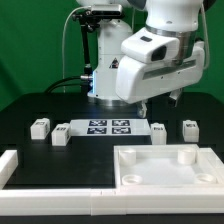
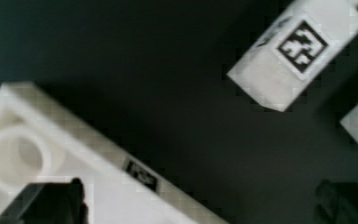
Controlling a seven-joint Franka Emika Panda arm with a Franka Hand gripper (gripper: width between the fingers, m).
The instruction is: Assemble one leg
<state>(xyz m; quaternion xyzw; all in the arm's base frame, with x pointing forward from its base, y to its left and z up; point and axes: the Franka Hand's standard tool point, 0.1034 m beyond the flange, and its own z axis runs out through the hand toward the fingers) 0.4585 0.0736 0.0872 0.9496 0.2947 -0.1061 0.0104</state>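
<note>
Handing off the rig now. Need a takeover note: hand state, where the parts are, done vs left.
Hand: open and empty, hovering above the table.
Legs: all four lie loose on the table. The far-left leg and inner-left leg are on the exterior view's left of the marker board. The inner-right leg and far-right leg are on its right.
Square tray piece: in front, with no leg in its visible corner holes.
Done: nothing grasped or fitted.
Left: grasp one leg and fit it to the tray piece.
</note>
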